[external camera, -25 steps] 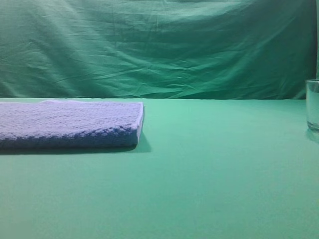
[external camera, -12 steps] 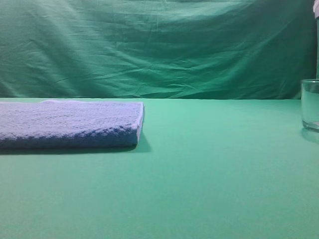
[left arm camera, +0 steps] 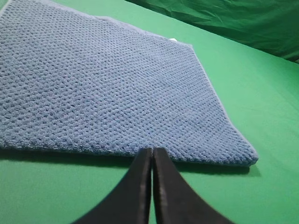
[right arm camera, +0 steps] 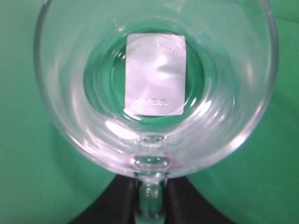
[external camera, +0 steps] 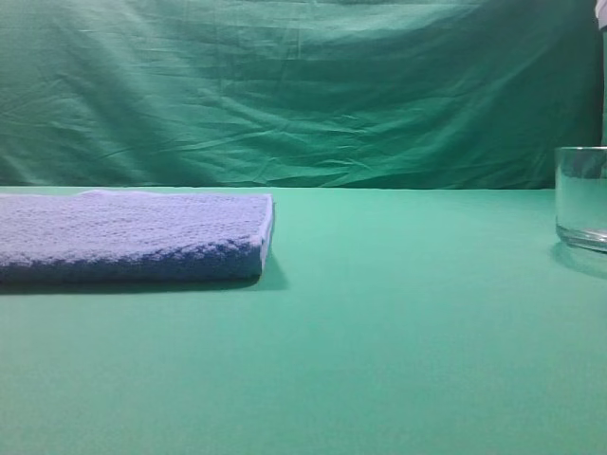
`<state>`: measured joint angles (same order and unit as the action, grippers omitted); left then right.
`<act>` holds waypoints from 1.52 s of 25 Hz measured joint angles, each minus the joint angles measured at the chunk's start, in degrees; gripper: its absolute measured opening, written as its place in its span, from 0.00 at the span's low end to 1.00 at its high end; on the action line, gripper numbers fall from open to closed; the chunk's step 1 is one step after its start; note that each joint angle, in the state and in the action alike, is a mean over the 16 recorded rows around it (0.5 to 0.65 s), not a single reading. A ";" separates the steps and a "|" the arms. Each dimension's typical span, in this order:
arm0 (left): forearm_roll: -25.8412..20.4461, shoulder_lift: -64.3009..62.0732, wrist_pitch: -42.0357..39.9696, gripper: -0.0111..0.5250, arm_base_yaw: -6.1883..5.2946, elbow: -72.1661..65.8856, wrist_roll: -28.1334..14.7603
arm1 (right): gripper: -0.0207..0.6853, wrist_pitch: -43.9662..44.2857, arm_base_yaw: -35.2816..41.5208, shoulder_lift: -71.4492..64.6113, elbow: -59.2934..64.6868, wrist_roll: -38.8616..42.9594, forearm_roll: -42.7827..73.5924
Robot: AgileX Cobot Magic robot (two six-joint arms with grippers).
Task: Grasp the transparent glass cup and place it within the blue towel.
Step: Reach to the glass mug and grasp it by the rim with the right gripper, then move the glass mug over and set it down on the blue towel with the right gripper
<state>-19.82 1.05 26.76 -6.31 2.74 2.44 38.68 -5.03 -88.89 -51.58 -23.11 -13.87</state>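
The transparent glass cup [external camera: 581, 197] stands at the right edge of the exterior view, upright, partly cut off. In the right wrist view I look down into the cup [right arm camera: 70, 88], with a white label on its base. My right gripper [right arm camera: 150, 196] is shut on the cup's handle [right arm camera: 150, 186], one black finger on each side. The blue towel [external camera: 133, 235] lies flat at the left. In the left wrist view the towel [left arm camera: 103, 88] fills the upper frame. My left gripper [left arm camera: 152, 154] is shut and empty, its tips just short of the towel's near edge.
A green cloth [external camera: 379, 332] covers the table, and a wrinkled green backdrop [external camera: 303, 95] hangs behind. A bit of the right arm [external camera: 601, 11] shows at the top right corner. Open green surface lies between towel and cup.
The cup has slid leftward into the exterior view, showing more of itself. The towel and left gripper have not moved.
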 joint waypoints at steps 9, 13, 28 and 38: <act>0.00 0.00 0.00 0.02 0.00 0.00 0.00 | 0.18 6.64 -10.88 -0.48 -16.47 1.30 0.01; 0.00 0.00 0.00 0.02 0.00 0.00 0.00 | 0.18 8.21 -18.49 -3.38 -25.06 2.27 0.01; 0.00 0.00 0.00 0.02 0.00 0.00 0.00 | 0.18 11.24 -41.07 -28.72 -51.53 3.76 0.09; 0.00 0.00 0.00 0.02 0.00 0.00 0.00 | 0.23 13.32 -45.37 -38.77 -58.54 2.99 1.60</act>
<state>-19.82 1.05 26.76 -6.31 2.74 2.44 52.00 -50.40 -127.66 -110.12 -20.12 -12.26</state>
